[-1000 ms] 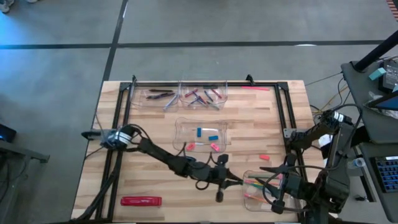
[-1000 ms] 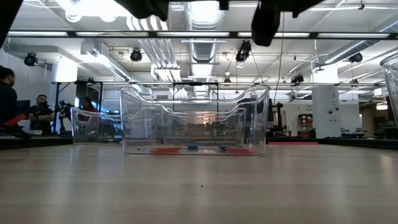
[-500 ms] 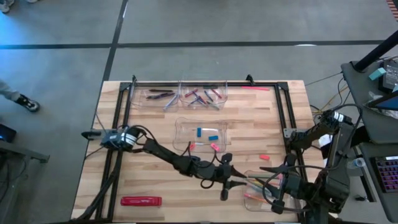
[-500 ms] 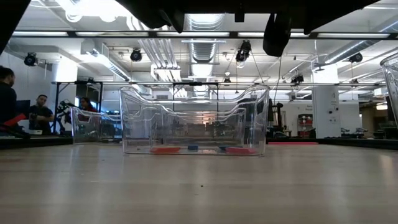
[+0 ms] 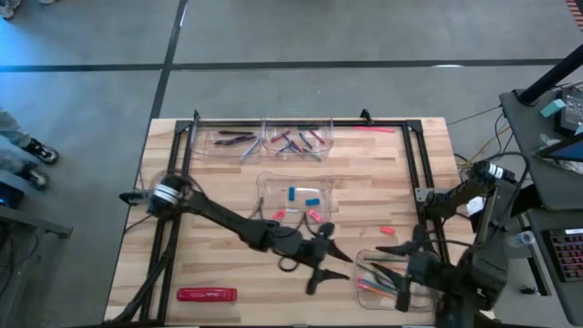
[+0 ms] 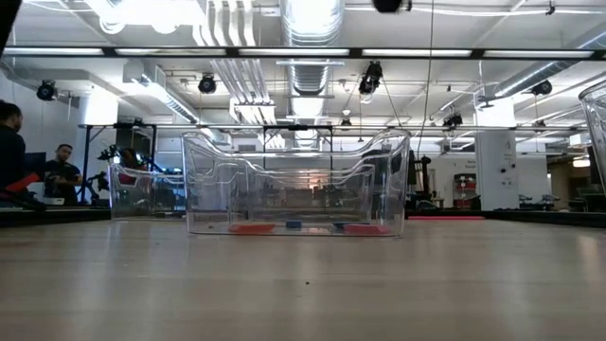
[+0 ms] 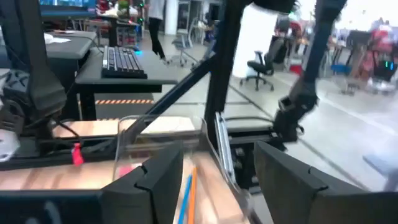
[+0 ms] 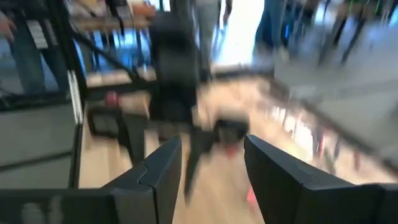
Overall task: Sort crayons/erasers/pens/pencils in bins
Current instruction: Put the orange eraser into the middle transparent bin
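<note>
My left gripper (image 5: pixel 328 262) hangs open beside the left wall of the near right bin (image 5: pixel 387 281), with nothing between its fingers (image 7: pixel 163 177). That bin holds several pencils (image 5: pixel 378 273); the left wrist view shows them as orange and blue sticks (image 7: pixel 186 190). My right gripper (image 8: pixel 205 168) is open and empty at the same bin's right side. The centre bin (image 5: pixel 296 194) holds erasers (image 5: pixel 301 196) on its floor. The far left bin (image 5: pixel 232 139) holds pens, and the far middle bin (image 5: pixel 298 139) holds crayons.
A pink eraser (image 5: pixel 387 230) lies loose on the table right of the centre bin. A pink stick (image 5: pixel 373 129) lies near the far edge. A red flat pack (image 5: pixel 207 294) sits near the front left. A black frame (image 5: pixel 414 169) runs along the table's sides. People stand beyond the table (image 6: pixel 14 152).
My left gripper has opened and risen: its dark shape has left the top of the low view. In the high view it has stayed beside the near right bin. My right arm has shifted by that bin.
</note>
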